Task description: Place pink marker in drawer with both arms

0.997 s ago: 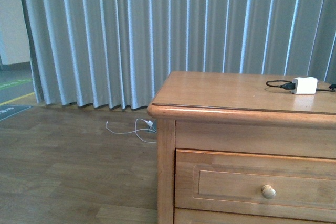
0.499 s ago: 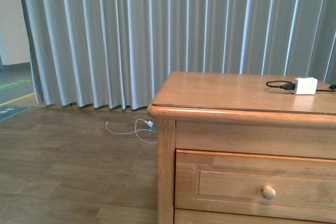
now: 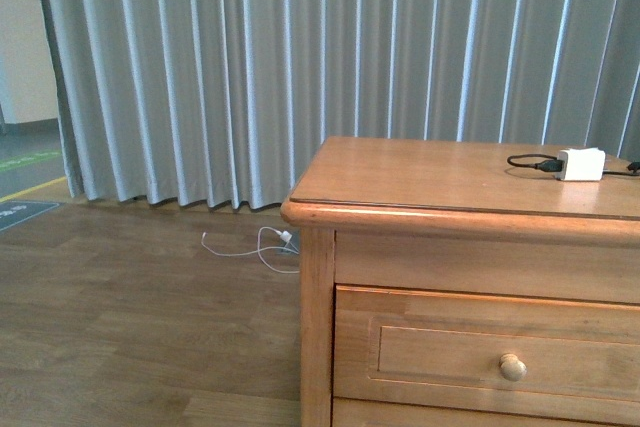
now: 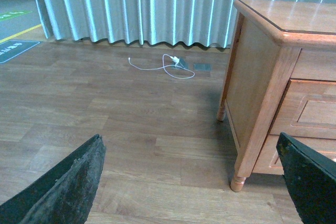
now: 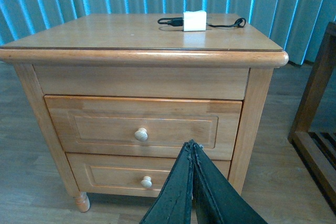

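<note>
Nearest us, right gripper has fingers pressed together, nothing between them, tips pointing at the dresser front. Left gripper is spread wide with nothing held, fingers low over the wood floor beside the dresser. Drawer is closed, round knob facing us. Pink marker: we can't find it in any view. Farther back, white charger on the dresser top, then curtain.
</note>
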You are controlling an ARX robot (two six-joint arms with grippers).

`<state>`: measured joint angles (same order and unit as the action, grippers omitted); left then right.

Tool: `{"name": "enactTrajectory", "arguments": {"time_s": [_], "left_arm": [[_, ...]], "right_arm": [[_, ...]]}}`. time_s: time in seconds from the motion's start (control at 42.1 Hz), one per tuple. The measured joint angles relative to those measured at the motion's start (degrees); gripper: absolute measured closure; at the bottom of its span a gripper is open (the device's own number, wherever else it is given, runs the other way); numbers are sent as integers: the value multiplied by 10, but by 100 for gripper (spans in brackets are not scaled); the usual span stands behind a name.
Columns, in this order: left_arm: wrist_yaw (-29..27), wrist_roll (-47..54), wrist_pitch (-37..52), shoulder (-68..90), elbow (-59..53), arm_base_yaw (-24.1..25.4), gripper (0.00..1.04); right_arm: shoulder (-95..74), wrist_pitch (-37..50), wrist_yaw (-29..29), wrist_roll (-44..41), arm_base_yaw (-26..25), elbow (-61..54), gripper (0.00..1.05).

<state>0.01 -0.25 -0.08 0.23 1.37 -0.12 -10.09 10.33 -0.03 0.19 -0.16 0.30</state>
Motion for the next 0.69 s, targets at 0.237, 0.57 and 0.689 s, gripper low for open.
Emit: {"name": "enactTrajectory", "arguments": {"time_s": [0.237, 0.57, 0.689], "left_arm": [[0, 0, 0, 0, 0, 0, 6], [0, 0, 0, 0, 0, 0, 6], [0, 0, 0, 0, 0, 0, 6]], "right_arm": [[98, -102, 0, 0, 0, 0, 103], [99, -103, 0, -1, 0, 0, 100], [99, -103, 0, -1, 0, 0, 77]]}}
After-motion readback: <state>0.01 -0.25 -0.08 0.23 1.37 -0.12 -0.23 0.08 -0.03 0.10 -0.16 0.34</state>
